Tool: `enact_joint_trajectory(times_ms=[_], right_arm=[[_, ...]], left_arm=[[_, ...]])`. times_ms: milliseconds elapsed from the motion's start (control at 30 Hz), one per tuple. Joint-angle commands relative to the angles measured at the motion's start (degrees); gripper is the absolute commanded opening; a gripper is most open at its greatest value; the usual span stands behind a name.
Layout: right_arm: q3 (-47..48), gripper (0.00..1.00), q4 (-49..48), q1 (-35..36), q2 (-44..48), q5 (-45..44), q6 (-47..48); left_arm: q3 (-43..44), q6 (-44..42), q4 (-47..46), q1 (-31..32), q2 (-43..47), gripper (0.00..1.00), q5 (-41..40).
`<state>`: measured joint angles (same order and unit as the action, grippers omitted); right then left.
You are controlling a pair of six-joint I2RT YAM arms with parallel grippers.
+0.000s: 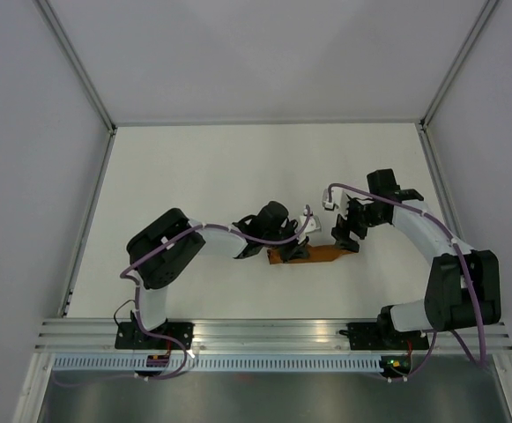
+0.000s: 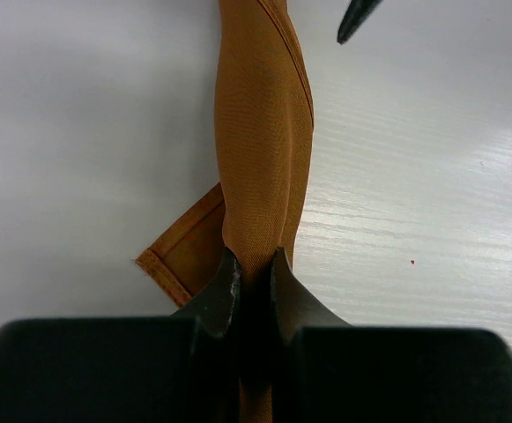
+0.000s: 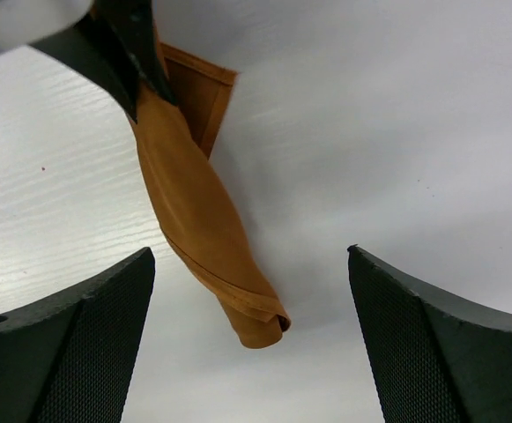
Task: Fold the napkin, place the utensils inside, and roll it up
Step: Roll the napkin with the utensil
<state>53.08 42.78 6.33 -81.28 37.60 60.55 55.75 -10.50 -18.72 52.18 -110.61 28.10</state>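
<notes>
The rust-orange napkin (image 1: 322,256) lies on the white table as a narrow rolled tube. My left gripper (image 1: 295,250) is shut on the roll's left end; in the left wrist view the cloth (image 2: 264,132) is pinched between the fingertips (image 2: 254,264), and a loose hemmed corner (image 2: 181,251) sticks out beside them. My right gripper (image 1: 348,233) is open and hangs over the roll's right end. In the right wrist view the roll (image 3: 198,211) lies between and below the spread fingers (image 3: 248,251), untouched, with its open end facing the camera. No utensils show.
The white table (image 1: 194,176) is bordered by grey walls with metal rails at the corners. An aluminium rail (image 1: 264,335) runs along the near edge by the arm bases. The left gripper's fingers (image 3: 123,53) show at the top left of the right wrist view.
</notes>
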Motion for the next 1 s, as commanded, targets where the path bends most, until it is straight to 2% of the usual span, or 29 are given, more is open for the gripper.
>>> enact_joint_trajectory(times_ms=[0,133,333,733,800,967], right_arm=[[-2.36,0.95,-2.89,0.09,1.47,1.51,4.83],[-1.84,0.93,1.78,0.09,-1.17,3.52,9.49],[-8.34,0.93,-6.13,0.79,5.16,2.91,8.09],[-14.85,0.89,-15.62,13.44,4.81,-6.05,6.16],[-15.28,0.85,-17.2,14.41,5.25,-6.93,5.63],[-17.22,0.86,-19.5,14.59,7.1,-8.51,5.54]], left_arm=[[-2.57,1.89,13.89,-0.41,-5.32,0.02,0.38],[-1.7,2.76,14.67,-0.94,-6.02,0.02,2.22],[0.15,3.56,18.01,-2.26,-8.57,0.02,6.0],[6.39,3.21,27.51,-3.49,-13.05,0.02,11.54],[6.83,3.29,28.39,-3.84,-13.76,0.02,12.77],[7.27,3.65,29.26,-4.81,-14.9,0.02,15.32]])
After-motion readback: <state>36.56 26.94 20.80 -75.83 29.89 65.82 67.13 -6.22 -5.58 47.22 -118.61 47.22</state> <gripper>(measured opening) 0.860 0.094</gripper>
